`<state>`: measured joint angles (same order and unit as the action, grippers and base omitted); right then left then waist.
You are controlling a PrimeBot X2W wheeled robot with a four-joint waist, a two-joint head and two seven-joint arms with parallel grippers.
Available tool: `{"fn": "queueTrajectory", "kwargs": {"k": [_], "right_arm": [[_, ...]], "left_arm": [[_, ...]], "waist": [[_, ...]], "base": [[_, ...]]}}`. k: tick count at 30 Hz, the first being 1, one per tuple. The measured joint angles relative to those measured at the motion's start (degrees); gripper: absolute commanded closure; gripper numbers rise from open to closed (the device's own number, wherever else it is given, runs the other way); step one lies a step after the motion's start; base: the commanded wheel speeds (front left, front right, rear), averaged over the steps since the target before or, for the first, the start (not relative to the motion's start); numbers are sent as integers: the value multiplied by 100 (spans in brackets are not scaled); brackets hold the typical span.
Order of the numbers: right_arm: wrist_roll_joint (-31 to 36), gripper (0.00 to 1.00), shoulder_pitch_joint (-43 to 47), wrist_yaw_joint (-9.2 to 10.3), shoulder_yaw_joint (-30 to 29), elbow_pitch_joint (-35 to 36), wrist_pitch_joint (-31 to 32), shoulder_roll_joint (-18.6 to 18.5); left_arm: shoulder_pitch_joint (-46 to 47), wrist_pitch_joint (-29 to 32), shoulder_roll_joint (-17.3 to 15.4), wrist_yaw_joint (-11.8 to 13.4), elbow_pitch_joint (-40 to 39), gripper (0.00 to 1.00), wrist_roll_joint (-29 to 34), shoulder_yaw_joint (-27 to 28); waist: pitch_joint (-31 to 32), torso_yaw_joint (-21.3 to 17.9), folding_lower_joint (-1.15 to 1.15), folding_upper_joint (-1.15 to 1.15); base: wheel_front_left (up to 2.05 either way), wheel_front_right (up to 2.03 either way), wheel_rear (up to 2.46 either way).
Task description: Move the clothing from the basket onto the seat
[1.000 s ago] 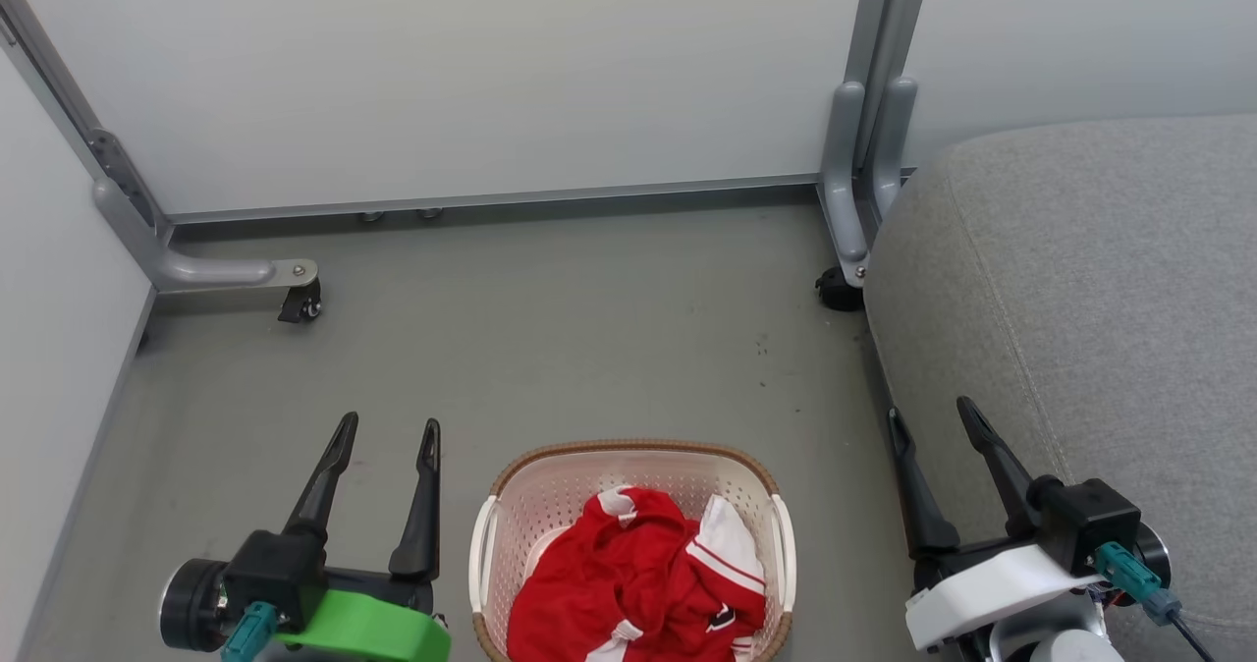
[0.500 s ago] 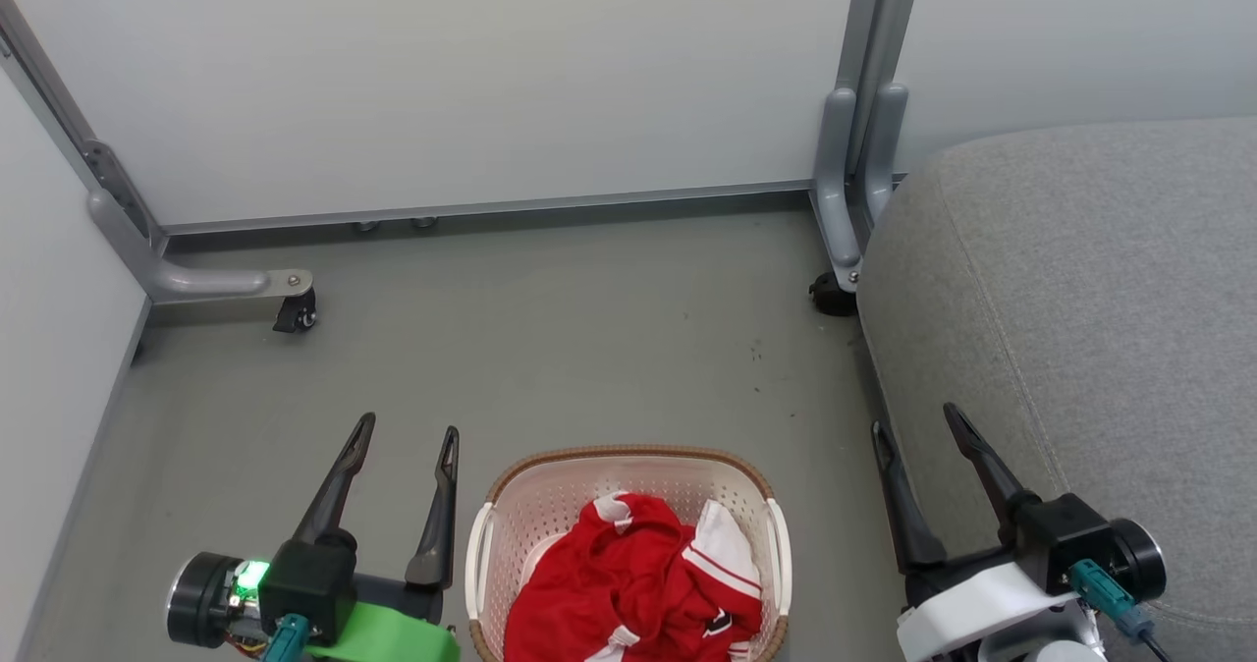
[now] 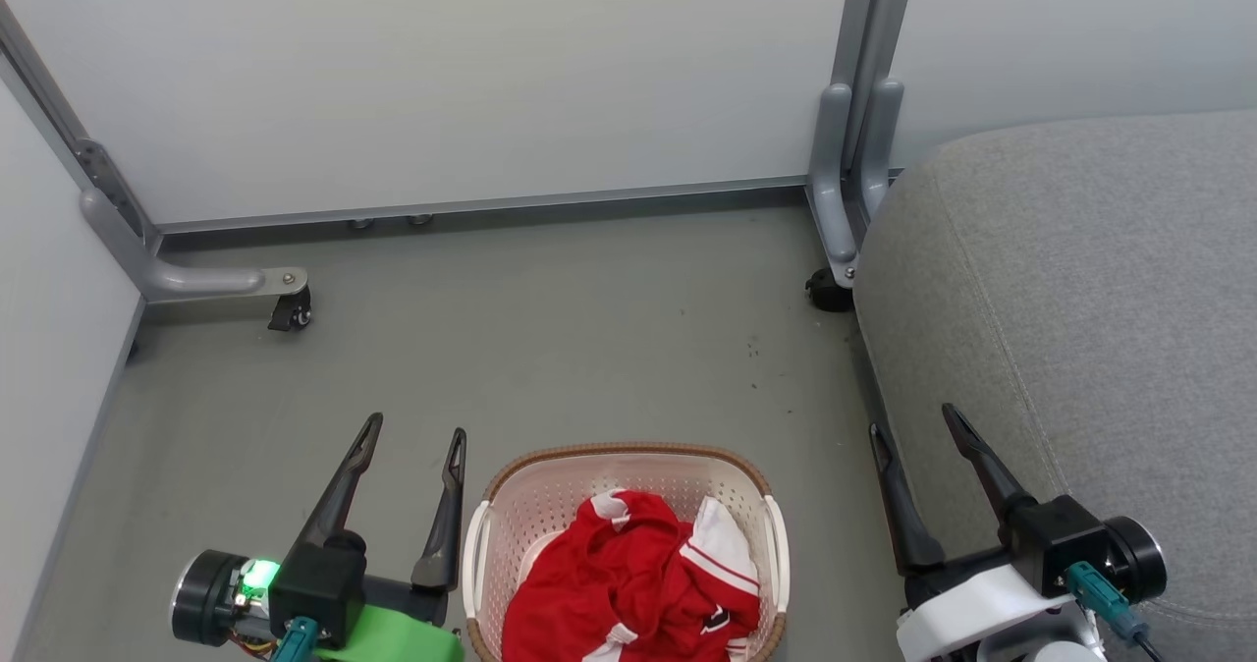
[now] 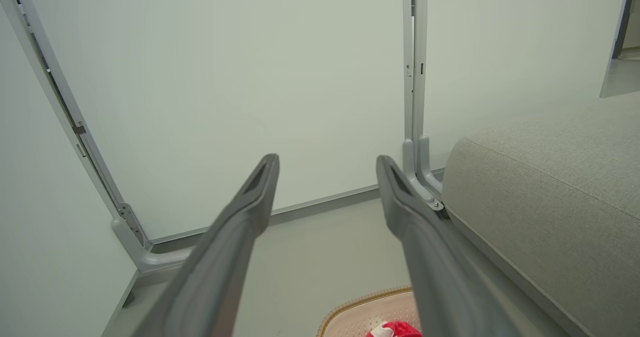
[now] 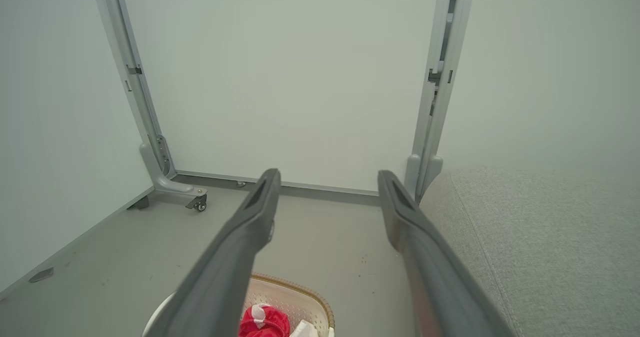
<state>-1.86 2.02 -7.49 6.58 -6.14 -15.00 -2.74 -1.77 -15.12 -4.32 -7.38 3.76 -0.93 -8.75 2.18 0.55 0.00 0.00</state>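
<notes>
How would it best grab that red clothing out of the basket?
Probably the raised crumpled fold at the top of the red clothing, pinched from straight above. The heap lies loose inside the basket, whose walls block a sideways approach. The open left pincer, just beside the basket, looks nearest.

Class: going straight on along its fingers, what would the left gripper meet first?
The left gripper would probably meet the white panel, low down; the way there looks free, though depth is unclear.

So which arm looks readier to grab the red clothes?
Probably the left: the left pincer sits open right beside the basket of clothing; the right pincer hangs farther off, by the seat.
</notes>
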Motion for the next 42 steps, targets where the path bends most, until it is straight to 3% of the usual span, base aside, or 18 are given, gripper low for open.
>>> {"fn": "queueTrajectory", "kwargs": {"k": [11, 20, 30, 42], "right_arm": [[-1, 0, -1, 0, -5, 13, 0, 0], [35, 0, -413, 0, -237, 196, -4, 1], [-13, 0, -1294, 0, -503, 324, -4, -2], [-142, 0, -2208, 0, -397, 633, -4, -5]], "left_arm": [[-11, 0, -1, -1, 37, 0, -1, -32], [457, 0, -122, -1, 257, 0, -149, -297], [1911, 0, -622, -2, 1028, 0, -267, -1212], [4089, 0, -1559, -14, 2504, 0, 82, -3479]], "waist": [[-142, -35, 0, 0], [-739, -115, 0, 0], [-2021, -104, 1, 0], [-3617, -172, 1, 0]], "base": [[0, 0, 0], [0, 0, 0], [0, 0, 0], [0, 0, 0]]}}
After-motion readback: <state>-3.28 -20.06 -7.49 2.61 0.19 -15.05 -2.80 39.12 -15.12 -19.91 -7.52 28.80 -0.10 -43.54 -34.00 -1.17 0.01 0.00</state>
